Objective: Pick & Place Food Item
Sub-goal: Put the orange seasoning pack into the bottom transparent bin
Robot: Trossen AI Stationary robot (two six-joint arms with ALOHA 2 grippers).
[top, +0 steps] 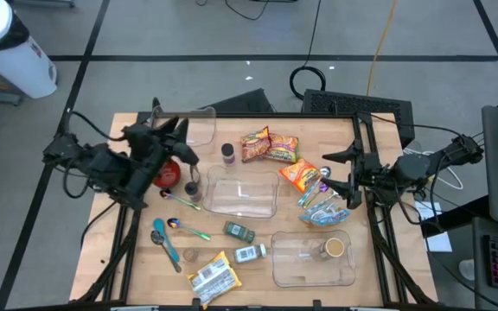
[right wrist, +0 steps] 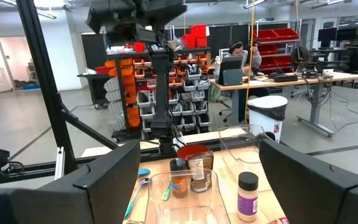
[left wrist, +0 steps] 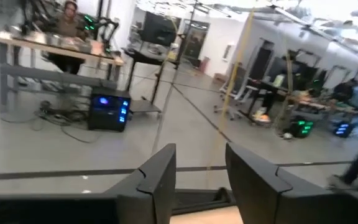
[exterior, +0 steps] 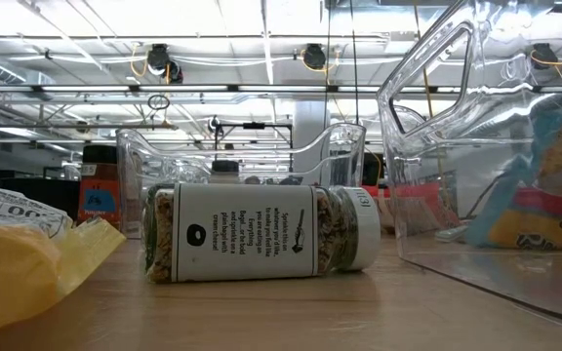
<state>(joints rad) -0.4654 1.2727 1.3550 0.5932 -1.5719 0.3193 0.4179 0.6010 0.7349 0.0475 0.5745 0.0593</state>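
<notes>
The left gripper (top: 178, 138) is hovering raised over its own side of the table, its fingers (left wrist: 157, 180) standing partly apart with nothing between them, so it is carrying no food at this moment. It is pointing out level toward the room rather than down at the table, which suggests it is travelling between a release and a fresh pick rather than lining up on anything. Just below and beside it the red-lidded jar (top: 169, 173) is sitting upright, and the empty clear tub (top: 242, 192) is lying a little farther toward the middle, probably waiting as the place to drop food into. The noodle packets (top: 269, 147) are lying flat beyond that tub, well apart from this gripper and nearer the other one. Which food item is meant I cannot tell. The right gripper (right wrist: 199, 146) is waiting at its edge of the table, spread wide and empty, looking across the clear tub toward the red-lidded jar, with the orange packet (top: 299, 175) just in front of it. A spice jar (exterior: 261, 234) is lying on its side well apart from both grippers, toward the near edge, so it will be rolling easily if nudged.
</notes>
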